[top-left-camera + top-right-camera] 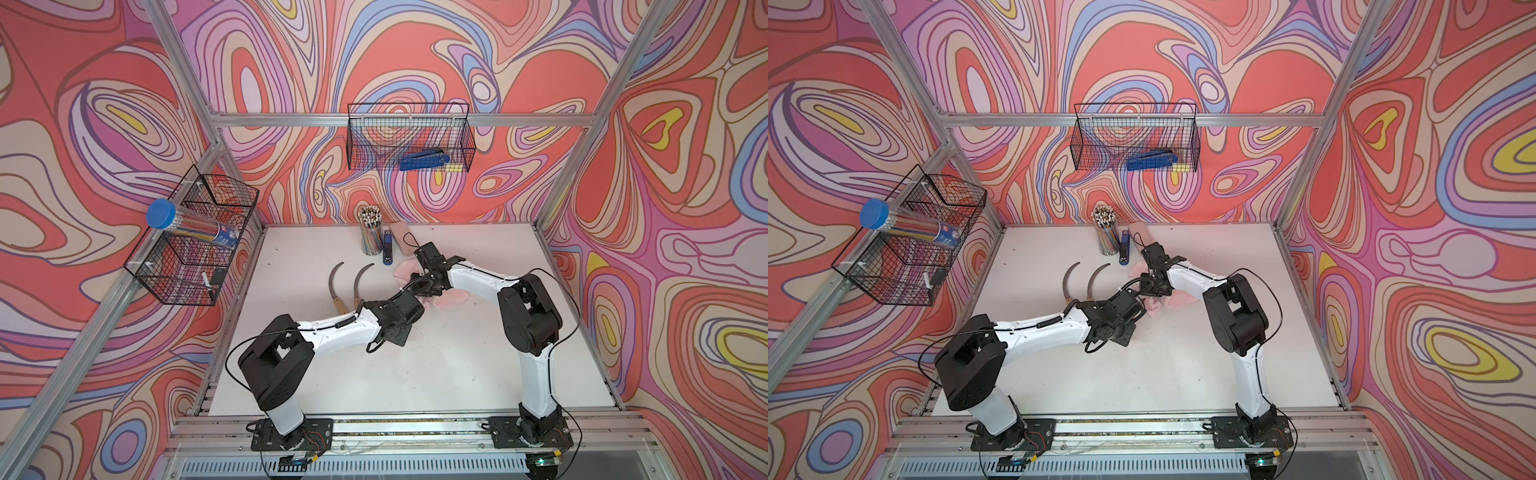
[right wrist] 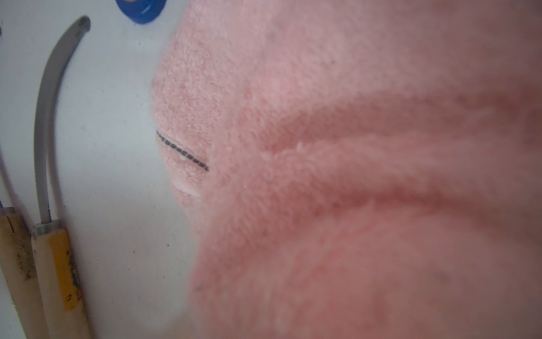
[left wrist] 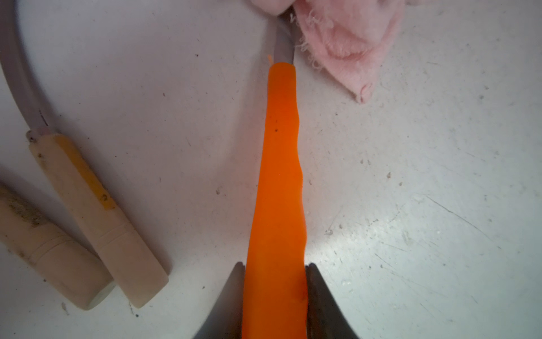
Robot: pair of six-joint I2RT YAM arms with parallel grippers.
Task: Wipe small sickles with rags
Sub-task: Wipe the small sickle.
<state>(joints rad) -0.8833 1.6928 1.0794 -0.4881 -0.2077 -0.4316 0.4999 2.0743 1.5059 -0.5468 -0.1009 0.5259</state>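
My left gripper (image 3: pixel 275 278) is shut on the bright orange handle (image 3: pixel 281 176) of one small sickle. Its grey blade (image 3: pixel 284 44) runs under the fuzzy pale-pink rag (image 3: pixel 346 38). The rag (image 2: pixel 352 176) fills most of the right wrist view and hides my right gripper's jaws, with its folds bunched toward them. In a top view the right gripper (image 1: pixel 419 277) points down into the rag (image 1: pixel 453 297), close to the left gripper's tip. Two sickles with pale wooden handles (image 1: pixel 334 286) (image 1: pixel 359 282) lie side by side on the white table, left of both grippers.
At the back of the table stand a cup of pencils (image 1: pixel 371 232), a blue stapler (image 1: pixel 387 249) and a smooth pink case (image 1: pixel 402 239). A wire basket (image 1: pixel 195 241) hangs on the left wall. Another wire basket (image 1: pixel 411 137) hangs on the back wall.
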